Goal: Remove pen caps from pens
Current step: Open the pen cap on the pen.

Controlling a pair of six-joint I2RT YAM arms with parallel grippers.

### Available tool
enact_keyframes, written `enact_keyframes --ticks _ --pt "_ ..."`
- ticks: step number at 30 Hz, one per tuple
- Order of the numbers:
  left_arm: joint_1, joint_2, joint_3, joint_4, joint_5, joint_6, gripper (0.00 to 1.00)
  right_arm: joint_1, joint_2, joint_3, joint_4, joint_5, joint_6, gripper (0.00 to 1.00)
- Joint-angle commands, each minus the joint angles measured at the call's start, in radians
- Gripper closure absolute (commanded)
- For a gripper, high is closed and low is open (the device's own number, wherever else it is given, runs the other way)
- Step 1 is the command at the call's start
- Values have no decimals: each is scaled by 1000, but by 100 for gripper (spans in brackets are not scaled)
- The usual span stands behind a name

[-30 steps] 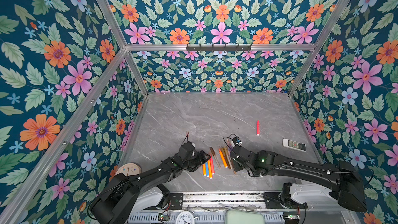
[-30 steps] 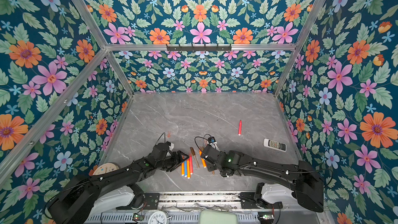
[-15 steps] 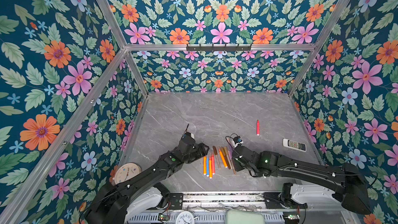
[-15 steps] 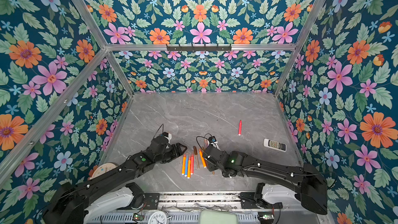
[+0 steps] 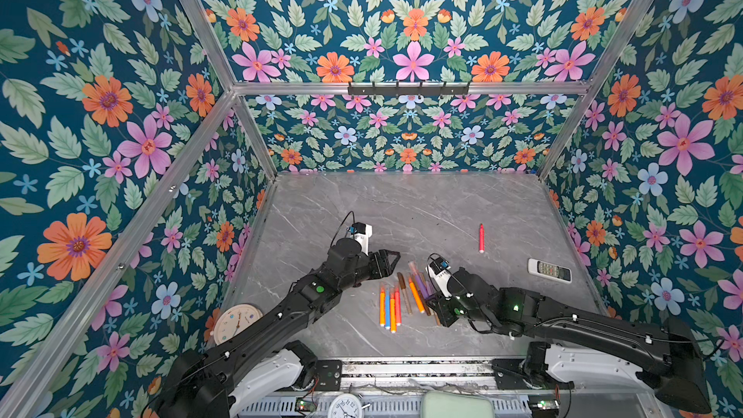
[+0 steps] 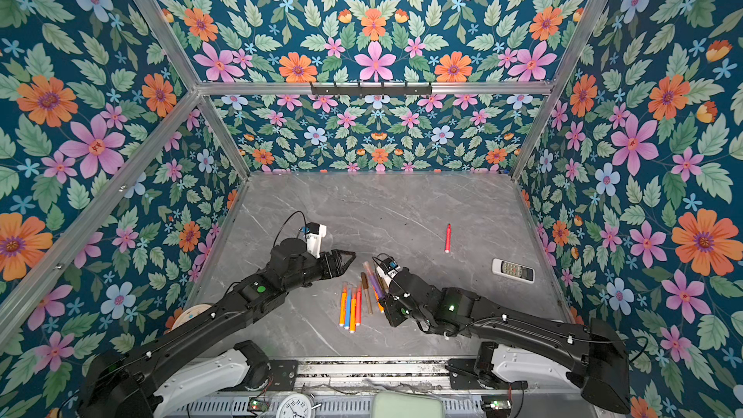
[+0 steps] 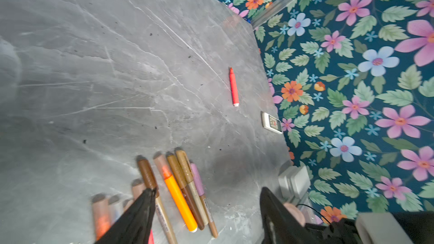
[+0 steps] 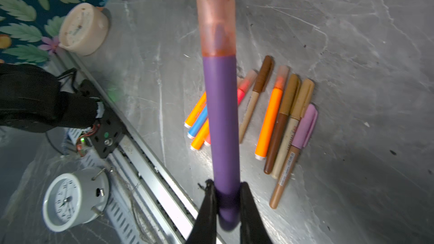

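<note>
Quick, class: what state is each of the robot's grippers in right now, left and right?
The left gripper: jaws open, holding nothing.
The right gripper: shut on the purple pen, its cap on.

The purple pen [image 8: 222, 118] has its cap [image 8: 216, 15] cropped

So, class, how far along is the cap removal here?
Done: only the red pen, lying apart, looks uncapped. In hand: the right gripper holds the purple pen, cap still on; left gripper open nearby. Left: the capped pens.

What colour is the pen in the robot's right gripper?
The pen is purple, with a see-through pinkish cap; clearest in the right wrist view.
</note>
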Motion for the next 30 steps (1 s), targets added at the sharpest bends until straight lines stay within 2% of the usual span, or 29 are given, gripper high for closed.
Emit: enact_keyframes --ticks 1,4,8,14,20,27,30 --pt "1 22 -14 155 111 -53 27 1 -21 -1 75 -71 -43 100" --pt "1 49 -13 201 160 -66 28 1 -31 -6 78 -69 -19 100" --pt "2 58 -22 273 226 -103 29 1 -32 -14 49 0 41 100" --pt "1 23 -56 347 247 -149 29 1 -11 -25 85 -24 56 100" --pt "1 25 -65 374 263 -168 30 1 49 19 42 -12 58 100" --pt "-2 26 -90 387 285 -184 47 1 39 22 41 22 74 100" --pt "-4 34 -101 395 290 -188 50 0 44 28 45 20 72 100"
